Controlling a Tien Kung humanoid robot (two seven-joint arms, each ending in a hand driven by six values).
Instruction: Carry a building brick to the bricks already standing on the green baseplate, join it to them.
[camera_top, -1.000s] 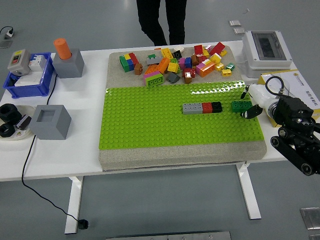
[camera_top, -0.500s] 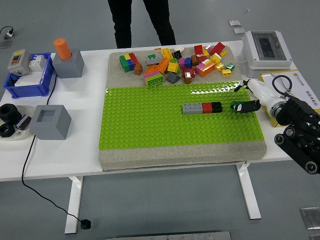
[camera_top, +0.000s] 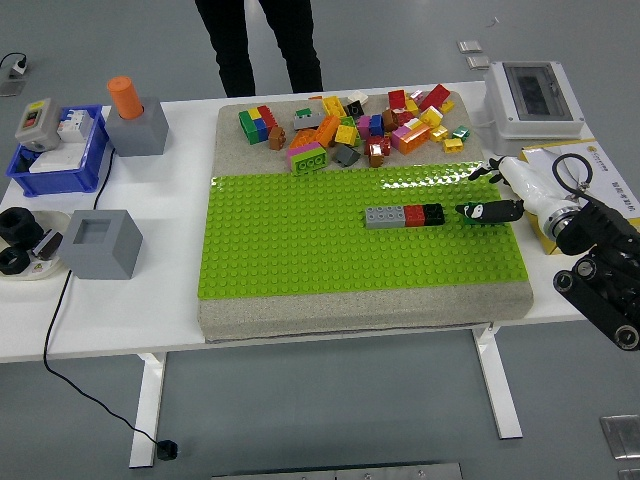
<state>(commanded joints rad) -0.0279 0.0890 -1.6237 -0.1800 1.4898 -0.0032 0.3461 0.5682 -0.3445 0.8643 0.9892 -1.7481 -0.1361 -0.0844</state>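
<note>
A row of three joined bricks, grey (camera_top: 382, 216), red (camera_top: 414, 215) and black (camera_top: 433, 213), stands on the green baseplate (camera_top: 300, 250) right of its middle. A small green brick (camera_top: 474, 211) lies just right of the black one, with a narrow gap between them. My right hand (camera_top: 492, 196) reaches in from the right edge on a white wrist. One of its dark fingers hangs over the green brick, partly covering it. Whether the brick touches the plate I cannot tell. The left arm is out of view.
A heap of loose coloured bricks (camera_top: 350, 125) lies on the pad behind the baseplate. A white switch box (camera_top: 535, 97) stands at the back right. At the left stand two grey blocks (camera_top: 98, 243) and a blue bin (camera_top: 60, 150). A person's legs (camera_top: 260, 45) show at the far side.
My right hand has risen and now has a dark finger over the green brick, which has slid slightly left towards the black brick. The person behind the table has stepped to the left.
</note>
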